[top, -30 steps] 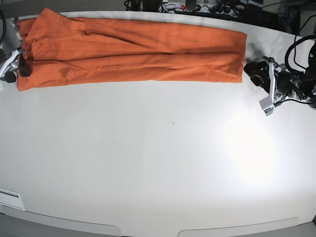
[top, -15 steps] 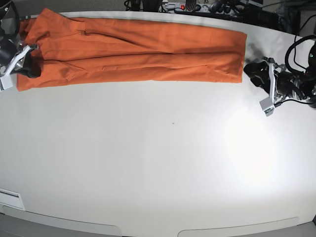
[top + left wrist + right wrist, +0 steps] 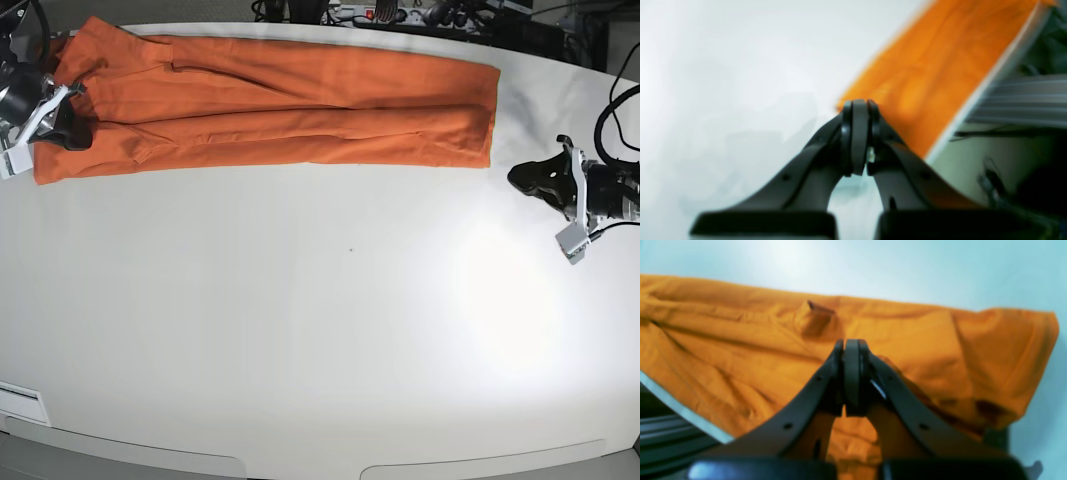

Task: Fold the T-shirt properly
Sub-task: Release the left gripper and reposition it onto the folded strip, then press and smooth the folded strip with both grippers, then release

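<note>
we see the t-shirt [image 3: 270, 105] lying folded into a long orange band across the far side of the white table [image 3: 320, 330], running from the far left corner to just past the middle right. our right hand [image 3: 70, 135] sits over the band's left end, above the wrinkled sleeve area; in its wrist view the two dark fingers [image 3: 826, 380] are pressed together with no cloth caught between them, the orange fabric spread beneath and beyond the tips. our left hand [image 3: 525, 178] rests over bare table near the band's right end, just apart from the cloth; its wrist view is blurred, yet the fingers [image 3: 853, 133] stand closed together, empty, with the orange edge beyond them. cables [image 3: 400, 14] lie past the far table edge.
</note>
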`<state>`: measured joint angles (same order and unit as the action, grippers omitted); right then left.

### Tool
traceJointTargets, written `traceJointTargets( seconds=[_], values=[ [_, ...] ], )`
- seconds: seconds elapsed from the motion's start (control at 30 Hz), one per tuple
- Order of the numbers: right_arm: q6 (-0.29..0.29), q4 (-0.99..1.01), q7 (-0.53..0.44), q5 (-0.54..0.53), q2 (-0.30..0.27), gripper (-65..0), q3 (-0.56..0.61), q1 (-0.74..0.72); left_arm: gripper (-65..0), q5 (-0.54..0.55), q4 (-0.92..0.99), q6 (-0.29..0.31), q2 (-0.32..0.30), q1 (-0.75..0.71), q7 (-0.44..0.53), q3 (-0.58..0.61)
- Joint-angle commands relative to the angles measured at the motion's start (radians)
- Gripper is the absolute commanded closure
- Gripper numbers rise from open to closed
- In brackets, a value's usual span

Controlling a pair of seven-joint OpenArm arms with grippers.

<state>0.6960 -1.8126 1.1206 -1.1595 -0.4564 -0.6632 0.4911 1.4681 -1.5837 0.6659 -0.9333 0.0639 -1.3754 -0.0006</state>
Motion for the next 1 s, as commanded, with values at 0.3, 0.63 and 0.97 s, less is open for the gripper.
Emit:
traceJointTargets(
  seconds=[0.3,0.63,0.97],
  values=[
    [0.002,-0.014,0.023,-0.017,-0.020,0.0,-0.011,0.044,0.0,0.015,-0.295,0.020,0.024,-0.153,-0.018,-0.012],
    [0.002,-0.013,-0.082,0.158,-0.015,0.0,-0.011,0.113,0.0,-0.435,-0.455,-0.025,0.060,-0.401,0.237,-0.012],
    [0.002,0.011,-0.195,0.330,0.002,0.0,0.125,0.113,0.0,-0.743,-0.447,-0.065,0.203,-0.471,0.407,-0.012]
  ],
)
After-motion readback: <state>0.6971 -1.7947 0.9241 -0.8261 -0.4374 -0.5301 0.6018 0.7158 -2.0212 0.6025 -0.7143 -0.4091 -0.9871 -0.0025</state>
